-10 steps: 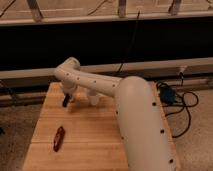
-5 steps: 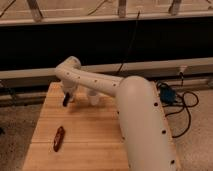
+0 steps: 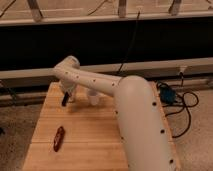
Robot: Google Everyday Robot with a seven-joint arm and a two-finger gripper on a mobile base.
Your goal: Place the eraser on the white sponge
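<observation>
My white arm reaches from the lower right across the wooden table point(image 3: 95, 135). Its gripper point(image 3: 65, 98) hangs at the table's far left, pointing down, just above the wood. A dark piece shows at its tip; I cannot tell whether that is the eraser or part of the gripper. A white cup sits on the table just right of the gripper, partly behind the arm. A small elongated red-brown object point(image 3: 59, 138) lies on the front left of the table, well apart from the gripper.
A dark wall with a pale rail point(image 3: 150, 67) runs behind the table. Black cables and a blue box point(image 3: 168, 95) lie on the floor to the right. The arm's thick link point(image 3: 142, 130) covers the table's right side.
</observation>
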